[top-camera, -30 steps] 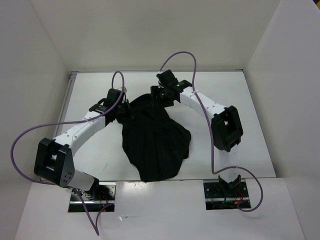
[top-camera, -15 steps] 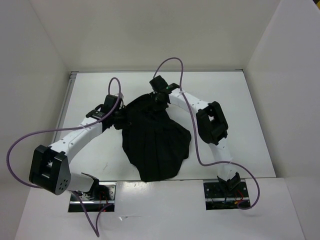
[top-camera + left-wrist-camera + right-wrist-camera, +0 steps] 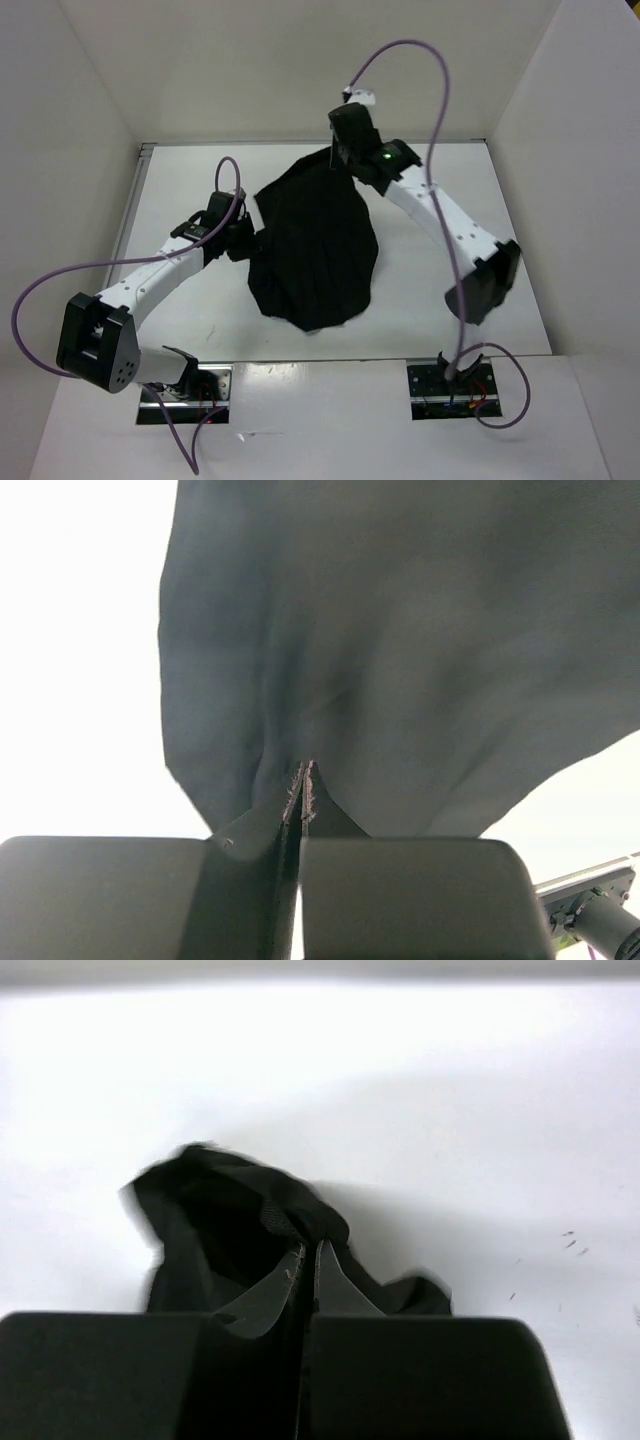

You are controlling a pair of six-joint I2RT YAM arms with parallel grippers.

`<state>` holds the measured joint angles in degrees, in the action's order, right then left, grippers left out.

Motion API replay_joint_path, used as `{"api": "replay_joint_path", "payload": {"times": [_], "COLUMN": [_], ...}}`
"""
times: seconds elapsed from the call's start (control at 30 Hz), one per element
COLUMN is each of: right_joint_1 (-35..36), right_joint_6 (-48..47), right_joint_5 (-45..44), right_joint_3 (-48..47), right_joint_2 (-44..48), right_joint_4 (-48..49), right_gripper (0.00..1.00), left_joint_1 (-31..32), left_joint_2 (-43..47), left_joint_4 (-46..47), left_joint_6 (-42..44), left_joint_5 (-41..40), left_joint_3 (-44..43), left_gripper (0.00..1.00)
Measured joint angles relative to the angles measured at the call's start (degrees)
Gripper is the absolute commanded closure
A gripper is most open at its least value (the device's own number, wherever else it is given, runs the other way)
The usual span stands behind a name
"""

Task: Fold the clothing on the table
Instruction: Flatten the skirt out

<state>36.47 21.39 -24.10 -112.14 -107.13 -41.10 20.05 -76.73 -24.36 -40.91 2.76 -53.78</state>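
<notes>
- White table (image 3: 400, 310) boxed in by white walls (image 3: 300, 70), black clothing (image 3: 315, 250) spread across its middle, long axis near to far.
- Left pincer (image 3: 248, 240) clamped shut on the clothing's left edge.
- Right pincer (image 3: 343, 152) clamped shut on the far corner; rest of clothing stretching from it toward the near edge.

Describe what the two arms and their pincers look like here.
The left arm and right arm share white tubular links joined by bulky black joint housings. The left pincer and right pincer are matte black, with blocky fingers tapering to thin tips. A thin purple cable loops along each arm, and a small green light glows near the right wrist.
</notes>
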Motion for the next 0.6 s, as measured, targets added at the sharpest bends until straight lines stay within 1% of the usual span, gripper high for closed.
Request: {"api": "replay_joint_path", "payload": {"times": [0.1,0.13,0.2,0.27,0.3,0.37,0.4,0.43,0.53,0.6], "right_joint_1": [2.2,4.2,6.5,8.1,8.6,9.6,10.2,11.1,14.8,15.9], "right_joint_6": [1.0,2.0,3.2,4.7,5.4,6.8,7.1,7.6,8.7,9.1], "right_joint_5": [-2.8,-3.2,-2.2,1.0,2.8,9.3,11.5,13.7,15.9,14.5], "right_joint_3": [1.5,4.5,8.5,14.5,17.0,23.7,26.1,28.9,33.0,32.3], "right_joint_2": [10.4,16.4,20.7,23.3,23.8,23.0,22.1,20.8,18.0,18.0], "right_joint_4": [0.3,-0.2,0.0,-1.2,-2.0,-4.5,-6.3,-8.6,-17.3,-20.5], "right_gripper": [1.0,1.0,1.0,1.0,0.92,0.65,0.58,0.46,0.34,0.34], "left_joint_1": [0.0,0.0,0.0,0.0,0.0,0.0,0.0,0.0,0.0,0.0], "left_joint_2": [0.0,0.0,0.0,-0.1,-0.1,-0.1,-0.2,-0.3,-1.1,-1.9], "left_joint_4": [0.2,0.3,0.4,0.4,0.5,0.6,0.6,0.7,0.8,1.1], "left_joint_6": [0.0,0.0,0.0,0.0,0.0,0.1,0.1,0.2,0.2,0.2], "left_joint_5": [0.0,0.0,0.0,0.1,0.1,0.1,0.1,0.1,0.2,0.5], "left_joint_3": [0.0,0.0,0.0,0.0,0.0,0.2,0.3,0.3,0.3,0.3], "left_gripper": [1.0,1.0,1.0,1.0,1.0,1.0,1.0,1.0,1.0,1.0]}}
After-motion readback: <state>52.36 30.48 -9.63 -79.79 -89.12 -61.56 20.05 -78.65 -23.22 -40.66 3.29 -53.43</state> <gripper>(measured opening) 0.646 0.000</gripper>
